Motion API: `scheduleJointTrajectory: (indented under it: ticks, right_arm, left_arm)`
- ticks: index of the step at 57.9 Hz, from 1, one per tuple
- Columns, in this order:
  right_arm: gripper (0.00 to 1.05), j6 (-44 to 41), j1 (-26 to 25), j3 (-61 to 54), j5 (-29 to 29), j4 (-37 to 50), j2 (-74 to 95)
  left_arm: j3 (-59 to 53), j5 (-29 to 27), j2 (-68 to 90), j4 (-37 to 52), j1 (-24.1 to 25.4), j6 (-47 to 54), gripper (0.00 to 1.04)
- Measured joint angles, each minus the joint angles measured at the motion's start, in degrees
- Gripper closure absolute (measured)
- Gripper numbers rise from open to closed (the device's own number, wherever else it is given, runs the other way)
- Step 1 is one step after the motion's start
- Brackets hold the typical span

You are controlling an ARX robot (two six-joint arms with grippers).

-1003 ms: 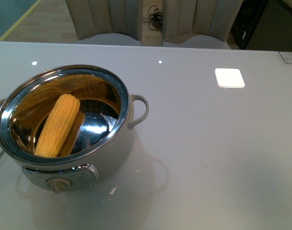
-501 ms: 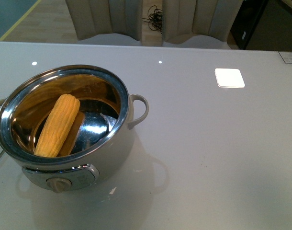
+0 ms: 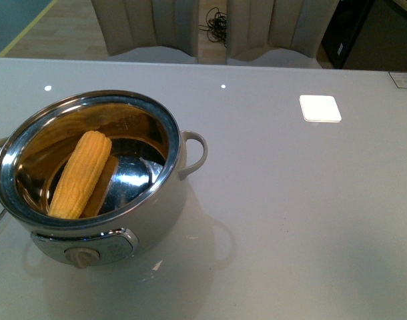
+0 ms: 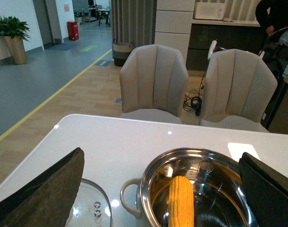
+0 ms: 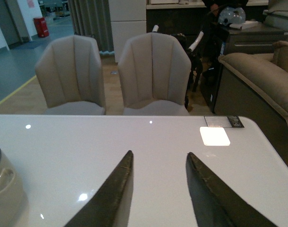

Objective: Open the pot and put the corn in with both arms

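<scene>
Corn lies inside your open pot, long axis 1-to-7 o'clock, left jaws nearer; both jaws spread, empty.

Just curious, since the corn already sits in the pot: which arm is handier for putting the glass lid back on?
Probably the left. Its open gripper faces the cream-white steel-lined pot holding the yellow corn cob, with the round glass lid beside it. The right gripper faces bare table.

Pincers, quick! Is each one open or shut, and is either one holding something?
Left pincer: open wide, holding nothing; the pot with the corn shows between its fingers.
Right pincer: open, holding nothing, over the bare table.
</scene>
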Motion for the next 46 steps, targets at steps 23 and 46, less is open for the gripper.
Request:
scheduleJointTrajectory:
  ticks: [23,46]
  right_arm:
    - [0.08,0.0,0.0,0.0,0.0,0.0,-0.02]
    - [0.09,0.0,0.0,0.0,0.0,0.0,-0.02]
  left_arm:
    - [0.0,0.0,0.0,0.0,0.0,0.0,0.07]
    - [0.0,0.0,0.0,0.0,0.0,0.0,0.07]
